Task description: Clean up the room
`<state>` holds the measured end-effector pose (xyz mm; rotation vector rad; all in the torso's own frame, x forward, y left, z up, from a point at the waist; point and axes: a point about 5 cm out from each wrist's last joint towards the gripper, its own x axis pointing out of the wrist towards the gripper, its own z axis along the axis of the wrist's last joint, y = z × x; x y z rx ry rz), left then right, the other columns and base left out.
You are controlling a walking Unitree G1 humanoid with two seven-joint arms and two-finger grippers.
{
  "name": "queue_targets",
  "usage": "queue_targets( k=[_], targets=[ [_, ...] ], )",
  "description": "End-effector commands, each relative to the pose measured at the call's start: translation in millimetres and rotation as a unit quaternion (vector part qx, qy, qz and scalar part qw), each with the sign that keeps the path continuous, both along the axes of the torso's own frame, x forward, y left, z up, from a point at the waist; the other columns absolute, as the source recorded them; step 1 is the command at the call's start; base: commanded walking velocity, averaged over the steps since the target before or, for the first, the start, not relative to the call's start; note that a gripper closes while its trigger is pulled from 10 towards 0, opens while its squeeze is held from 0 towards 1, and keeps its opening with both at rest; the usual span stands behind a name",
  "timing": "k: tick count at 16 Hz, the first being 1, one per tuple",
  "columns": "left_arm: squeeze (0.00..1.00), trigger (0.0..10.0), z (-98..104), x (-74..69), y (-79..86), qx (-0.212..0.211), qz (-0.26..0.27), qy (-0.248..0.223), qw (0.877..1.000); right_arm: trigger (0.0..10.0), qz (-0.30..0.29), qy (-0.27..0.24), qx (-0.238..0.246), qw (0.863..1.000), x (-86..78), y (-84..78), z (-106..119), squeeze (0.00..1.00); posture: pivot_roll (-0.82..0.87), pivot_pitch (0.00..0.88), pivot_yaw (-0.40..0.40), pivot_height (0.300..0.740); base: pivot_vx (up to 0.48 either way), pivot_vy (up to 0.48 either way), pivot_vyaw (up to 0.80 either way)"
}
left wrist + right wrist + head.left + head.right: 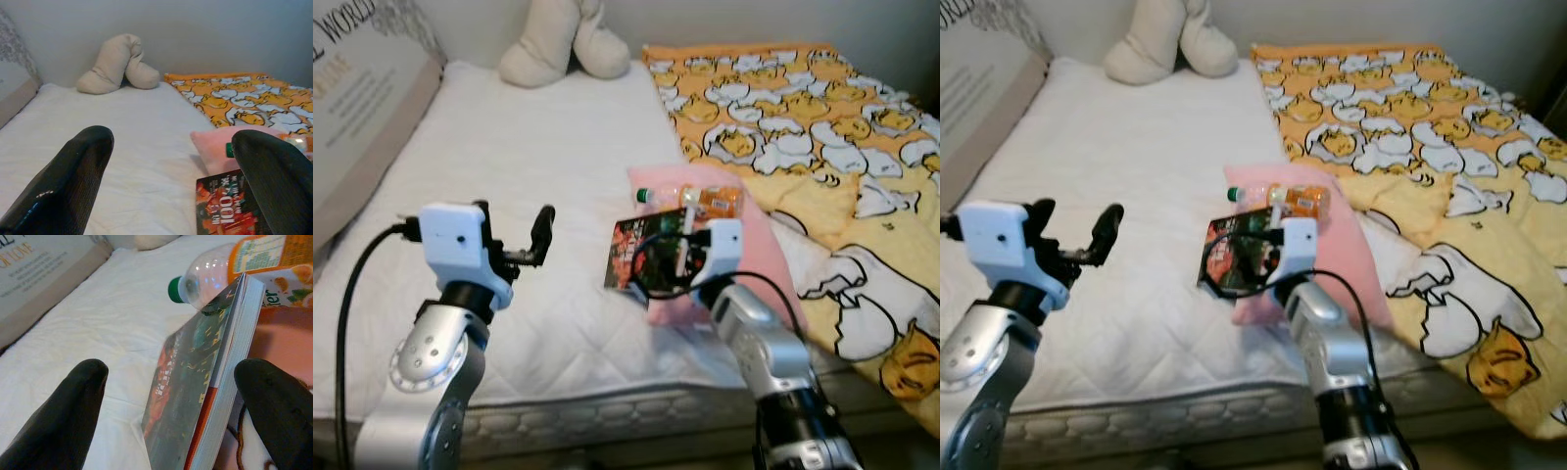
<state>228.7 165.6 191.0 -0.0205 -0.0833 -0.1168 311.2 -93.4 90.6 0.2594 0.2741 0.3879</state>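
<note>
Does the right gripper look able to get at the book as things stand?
Probably yes. The right gripper is open with the book between its fingers; nothing blocks it, though the bottle lies just behind.

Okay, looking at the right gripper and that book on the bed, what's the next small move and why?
Probably ease the right gripper forward and close it on the book. Its fingers are open on either side of the book, which leans tilted on the pink pillow beside the bottle. The left gripper is open over the white mattress.
</note>
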Motion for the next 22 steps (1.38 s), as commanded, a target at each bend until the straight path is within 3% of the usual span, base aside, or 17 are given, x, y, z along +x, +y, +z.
queue_targets(
  k=[1, 3, 5, 10, 17, 22],
  targets=[
    [0.00, 10.0, 2, -3.4, 1.9, 0.004, 0.001, 0.004, 1.000, 10.0, 0.007, -0.003, -0.006, 1.000, 5.1, 5.3, 0, 0.00, 0.06, 0.020, 0.051, 0.740, 0.000, 0.000, 0.00],
    [0.00, 10.0, 3, -6.3, 3.2, 0.007, 0.003, 0.009, 1.000, 10.0, 0.009, -0.004, -0.009, 1.000, 9.1, 8.2, -1, 0.00, 0.07, 0.026, 0.050, 0.740, 0.000, 0.000, 0.00],
    [0.00, 10.0, 3, -8.1, 4.5, 0.007, 0.005, 0.013, 1.000, 10.0, 0.001, -0.021, -0.056, 0.998, 16.7, 4.0, 0, 0.00, 0.08, 0.033, 0.046, 0.740, 0.000, 0.000, 0.00],
    [0.00, 10.0, 3, -11.5, 5.4, 0.008, 0.008, 0.022, 1.000, 10.0, -0.024, -0.014, -0.076, 0.997, 28.7, -0.9, -9, 0.00, 0.09, 0.049, 0.042, 0.740, 0.000, 0.000, 0.00],
    [0.00, 10.0, 6, -15.4, 8.9, 0.019, 0.012, 0.025, 0.999, 10.0, -0.075, -0.048, -0.145, 0.985, 51.5, -13.7, 0, 0.00, 0.13, 0.045, 0.046, 0.740, 0.000, 0.000, 0.00],
    [0.00, 10.0, 8, -20.1, 11.4, 0.028, 0.014, 0.026, 0.999, 10.0, -0.097, -0.026, -0.139, 0.985, 58.0, -18.4, 1, 0.00, 0.17, 0.047, 0.046, 0.740, 0.000, 0.000, 0.00]
  ],
)
